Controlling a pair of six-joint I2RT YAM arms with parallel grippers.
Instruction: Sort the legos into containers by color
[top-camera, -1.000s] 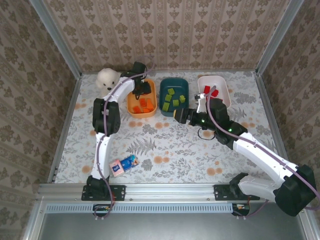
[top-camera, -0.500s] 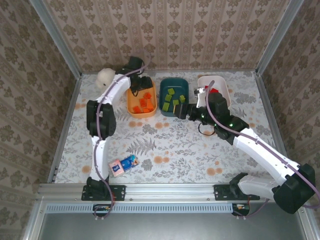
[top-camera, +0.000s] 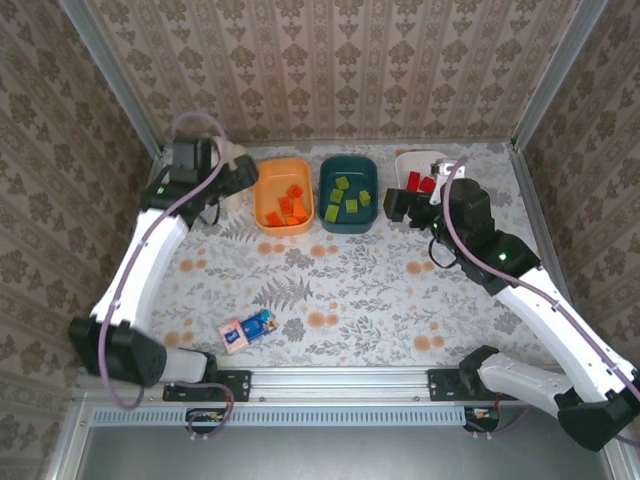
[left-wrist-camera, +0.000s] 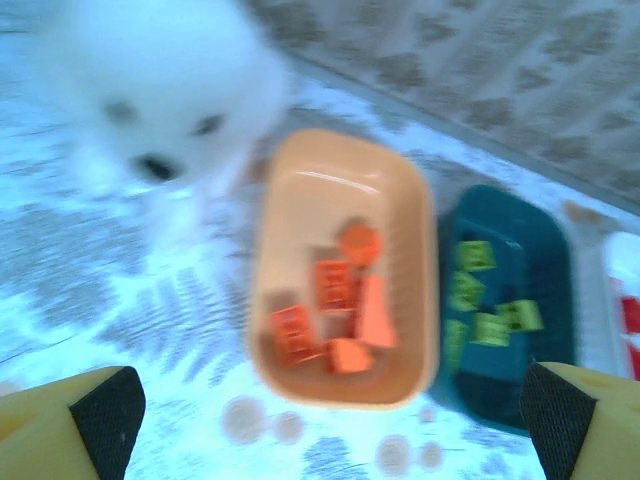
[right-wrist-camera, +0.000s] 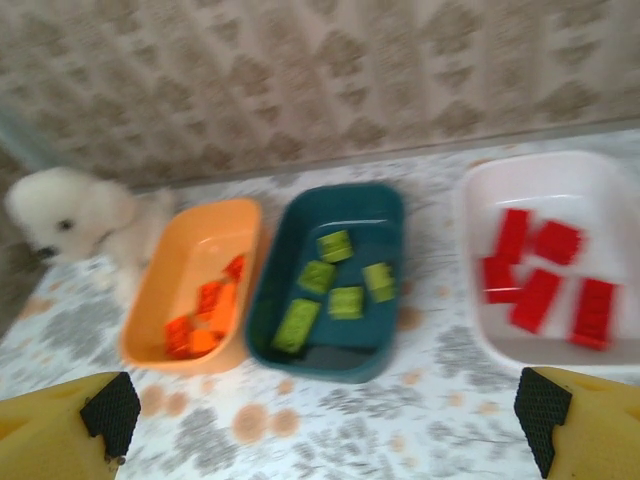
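Since both arms have drawn back from the tubs, the left gripper (top-camera: 238, 178) now hangs beside the plush dog (left-wrist-camera: 150, 90), jaws wide apart and empty. The right gripper (top-camera: 400, 205) is the same.

Orange legos (left-wrist-camera: 335, 305) lie in the orange tub (top-camera: 283, 161), green legos (right-wrist-camera: 335, 285) in the teal tub (right-wrist-camera: 350, 197) and red legos (right-wrist-camera: 545, 270) in the white tub (right-wrist-camera: 560, 165). So the sorting seems finished.

From above, the right arm covers part of the white tub. The right wrist view shows its inside, with perhaps five bricks, though blurred.

Legos (top-camera: 343, 184) inside three adjacent containers (top-camera: 275, 175)
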